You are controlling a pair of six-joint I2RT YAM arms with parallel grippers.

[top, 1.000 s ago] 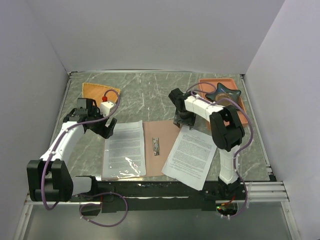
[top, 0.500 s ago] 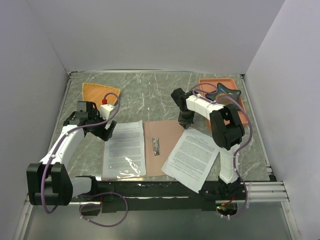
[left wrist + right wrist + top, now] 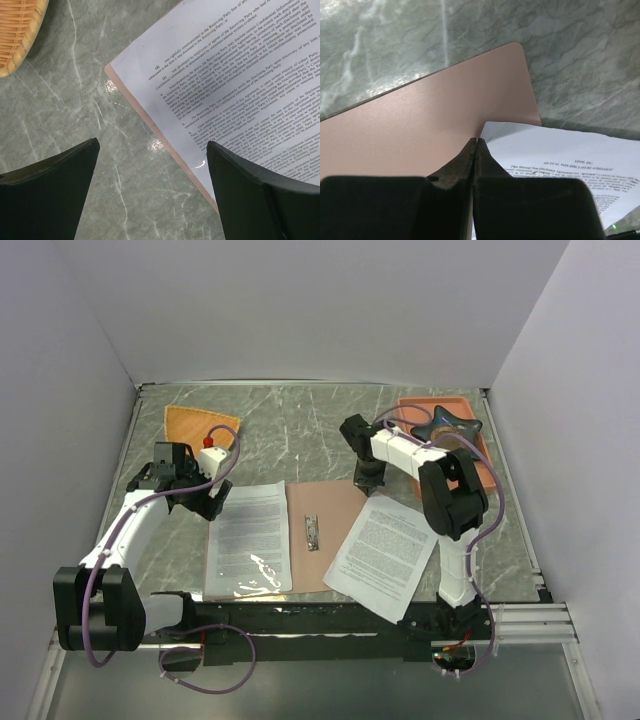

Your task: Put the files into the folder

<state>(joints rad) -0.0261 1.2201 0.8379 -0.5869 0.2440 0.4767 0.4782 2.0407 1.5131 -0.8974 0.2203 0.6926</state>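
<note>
Top view: an opened pinkish-brown folder (image 3: 335, 510) lies flat at the near middle of the marble table (image 3: 300, 430), a metal clip (image 3: 312, 532) along its crease; the left sheet (image 3: 250, 535), white with dense black print, lies squarely on its left half; the right sheet (image 3: 385, 552) lies tilted, its left part, with the upper corner, over the folder's right half and the rest on the table; my left gripper (image 3: 208, 498) hovers by the left sheet's far corner, and my right gripper (image 3: 366, 483) stands at the right sheet's upper corner.

Left wrist view: my left gripper (image 3: 152, 145) is spread wide and holds nothing; below it the left sheet (image 3: 240, 85) covers the folder (image 3: 150, 124), leaving only a thin card edge bare.

Right wrist view: my right gripper (image 3: 476, 141) has its jaws pressed together at the corner of the right sheet (image 3: 560, 155), over the smooth folder (image 3: 420, 125); I cannot tell whether paper is caught between them.

I judge the sheets feather-light, limp and easily creased, and likely to slide on the slick card; a corner or free edge is the place to take hold, dragging flat rather than lifting high.
</note>
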